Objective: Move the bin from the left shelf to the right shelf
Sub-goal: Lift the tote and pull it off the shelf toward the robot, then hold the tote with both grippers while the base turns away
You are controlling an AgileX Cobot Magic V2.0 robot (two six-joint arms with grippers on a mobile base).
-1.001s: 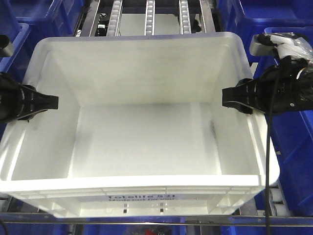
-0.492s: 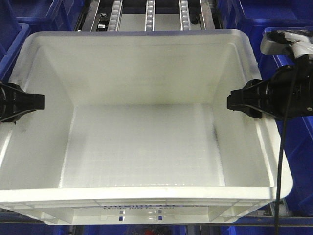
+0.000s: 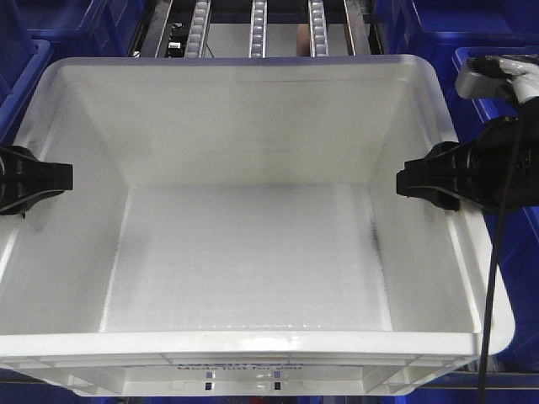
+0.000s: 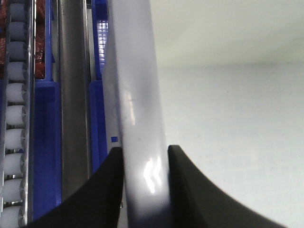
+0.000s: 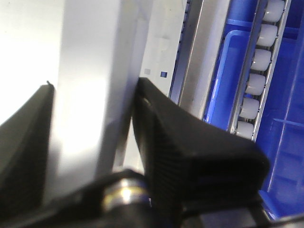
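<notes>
1. My left gripper (image 4: 145, 159) was shut tight on the left rim of the bin (image 3: 253, 118). My right gripper (image 5: 94, 88) pinched its right rim.
2. The bin sat between my two grippers.
3. Its black print (image 3: 240, 367) was too blurry to read.

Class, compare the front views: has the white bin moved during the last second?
Yes. Against the unmoved roller rails, the bin has spread toward the frame's bottom and right, so it has come nearer the camera.

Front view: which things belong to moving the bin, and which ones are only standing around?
Job: white bin, left fingers, right fingers, both clamped on its rim.
Not the job: dark blue bins, roller rails behind.
</notes>
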